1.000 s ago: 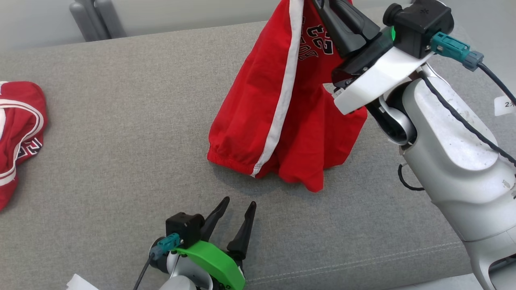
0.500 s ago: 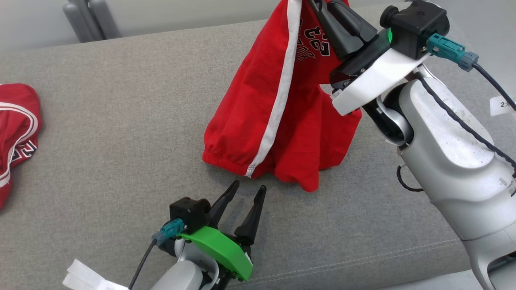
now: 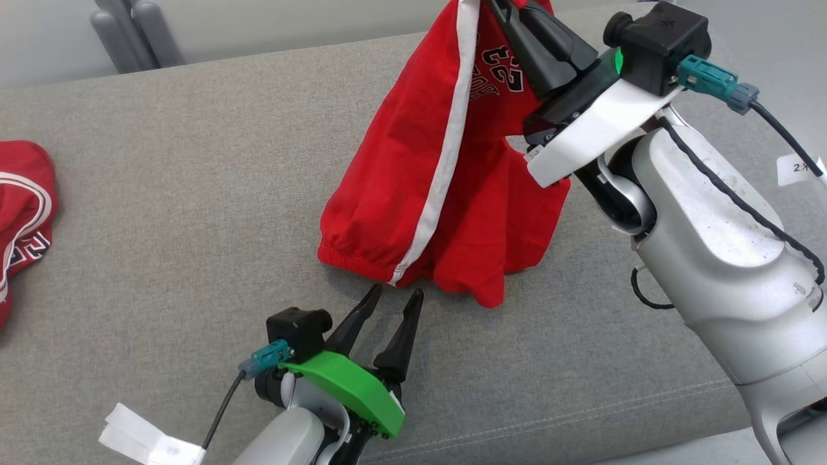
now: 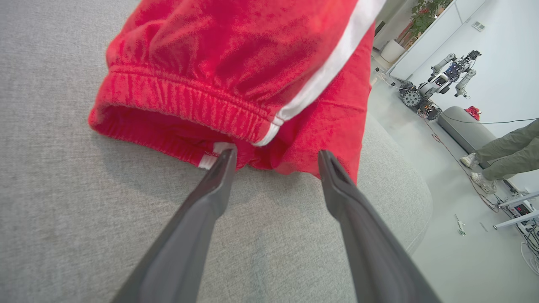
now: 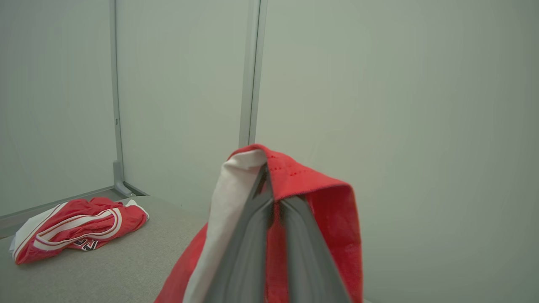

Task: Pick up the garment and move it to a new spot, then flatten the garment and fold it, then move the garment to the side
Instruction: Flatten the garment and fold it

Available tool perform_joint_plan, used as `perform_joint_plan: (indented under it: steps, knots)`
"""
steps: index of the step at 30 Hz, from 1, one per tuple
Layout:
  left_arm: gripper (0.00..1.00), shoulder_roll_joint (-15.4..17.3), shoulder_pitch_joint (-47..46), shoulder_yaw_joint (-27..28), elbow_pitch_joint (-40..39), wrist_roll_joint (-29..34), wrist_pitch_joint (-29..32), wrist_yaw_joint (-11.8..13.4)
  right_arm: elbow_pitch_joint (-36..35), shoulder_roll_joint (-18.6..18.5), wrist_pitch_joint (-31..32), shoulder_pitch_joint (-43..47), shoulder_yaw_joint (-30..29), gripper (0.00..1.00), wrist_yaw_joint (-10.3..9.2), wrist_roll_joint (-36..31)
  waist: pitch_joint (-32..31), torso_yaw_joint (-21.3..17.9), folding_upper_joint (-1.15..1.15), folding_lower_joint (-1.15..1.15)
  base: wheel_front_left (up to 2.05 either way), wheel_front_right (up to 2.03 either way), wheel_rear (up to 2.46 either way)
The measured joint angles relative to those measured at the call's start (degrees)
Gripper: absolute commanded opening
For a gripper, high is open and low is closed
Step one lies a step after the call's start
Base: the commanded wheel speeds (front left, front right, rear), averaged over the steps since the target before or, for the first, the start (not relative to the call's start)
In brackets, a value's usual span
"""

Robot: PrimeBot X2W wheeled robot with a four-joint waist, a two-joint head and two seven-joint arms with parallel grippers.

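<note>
The right pincer (image 5: 273, 202) is clamped on the top edge of the red shorts (image 3: 413, 181), holding them up so they hang with the gathered hem resting on the grey couch (image 3: 161, 194). The left pincer (image 3: 398, 290) sits low over the couch, fingers apart, its tips just beside the hem at the white stripe. A second garment (image 3: 19, 194), also red, lies crumpled well apart at the couch's left end.

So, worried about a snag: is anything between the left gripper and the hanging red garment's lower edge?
Nothing visible. The open left gripper points at the red garment's elastic edge, only bare cushion beneath.
</note>
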Motion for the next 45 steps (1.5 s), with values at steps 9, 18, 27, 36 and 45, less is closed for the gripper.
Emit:
perform_joint_plan:
  steps: [9, 18, 27, 36, 45]
  knots:
    - [1.00, -0.01, -2.56, -1.66, -0.38, -3.03, -0.04, 0.32, 0.62, 0.15, -0.27, -0.53, 0.70, 0.00, 0.00, 0.42, 0.28, -0.68, 0.00, 0.00, 0.00, 0.00, 0.00]
    - [1.00, -0.02, -3.07, -2.53, 1.00, -10.31, -0.04, 1.16, 1.41, 0.29, -0.89, -0.69, 1.09, 0.00, 0.00, 0.93, 0.74, -1.27, 0.00, 0.00, 0.00, 0.00, 0.00]
    - [1.00, -0.02, -6.33, -0.12, -0.32, -11.59, -0.05, 1.65, 1.75, 0.44, -1.30, -1.79, 1.25, 0.00, 0.00, 1.24, 1.29, -1.88, 0.00, 0.00, 0.00, 0.00, 0.00]
    - [0.00, -0.04, -7.40, 0.22, -1.23, -9.16, -0.05, 1.66, 2.30, 0.35, -1.45, -1.80, 1.23, 0.00, 0.00, 1.36, 1.54, -2.14, 0.00, 0.00, 0.00, 0.00, 0.00]
    - [0.00, -0.11, -8.22, 3.58, -2.48, -4.53, -0.05, 1.66, 3.23, -1.37, -2.01, -1.70, -0.65, 0.00, 0.00, 1.45, 0.87, -1.68, 0.00, 0.00, 0.00, 0.00, 0.00]
